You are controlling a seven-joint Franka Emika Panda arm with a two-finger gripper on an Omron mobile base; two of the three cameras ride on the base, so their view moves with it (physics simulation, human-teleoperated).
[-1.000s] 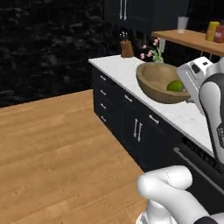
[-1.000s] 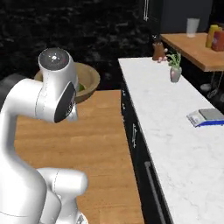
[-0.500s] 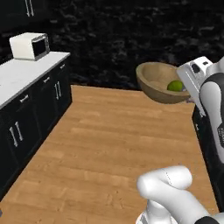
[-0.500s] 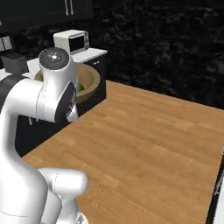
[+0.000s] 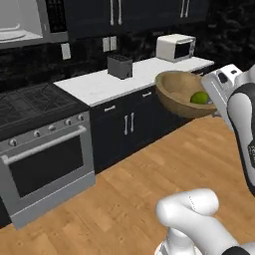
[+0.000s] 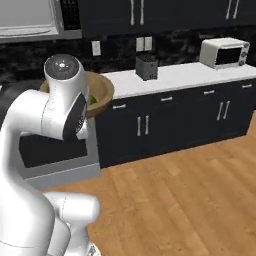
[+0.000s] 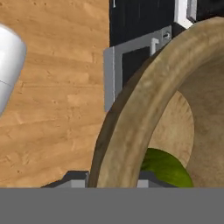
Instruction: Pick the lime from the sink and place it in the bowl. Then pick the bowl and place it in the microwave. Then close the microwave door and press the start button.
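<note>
Hand view looks along the claw (image 7: 113, 183), which is pinched on the rim of the bowl (image 7: 131, 118). One finger is outside the wall and one is inside. The lime (image 7: 166, 168) sits in the bowl, near the claw.

From the left base view, the bowl (image 5: 180, 92) is up in the air over the wood floor (image 5: 124, 194), in front of the dark cabinets. The lime (image 5: 199, 97) lies at its bottom. The microwave (image 5: 30, 22) is high up at the left, with its inside showing, above the stove (image 5: 42, 149). A toaster (image 5: 120, 66) and a small white oven (image 5: 175, 47) stand on the white surface (image 5: 99, 82).
</note>
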